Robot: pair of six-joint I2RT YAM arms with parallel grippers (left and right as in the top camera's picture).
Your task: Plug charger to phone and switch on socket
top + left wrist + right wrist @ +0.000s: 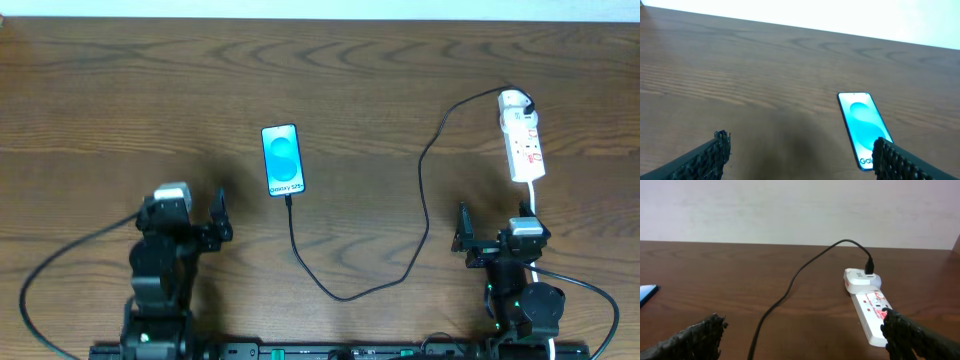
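The phone (283, 159) lies face up mid-table, blue screen lit; it also shows in the left wrist view (862, 125) and its corner in the right wrist view (646, 294). The black charger cable (372, 285) runs from the phone's near end in a loop to the white socket strip (522, 137), where its other end sits in the strip's far end (868, 268). The strip shows in the right wrist view (868, 303). My left gripper (799, 157) is open and empty, near-left of the phone. My right gripper (802, 335) is open and empty, just short of the strip.
The brown wooden table (120, 110) spreads wide around the phone. The strip's white lead (533, 200) runs back towards my right arm. A pale wall (790, 210) rises beyond the table's far edge.
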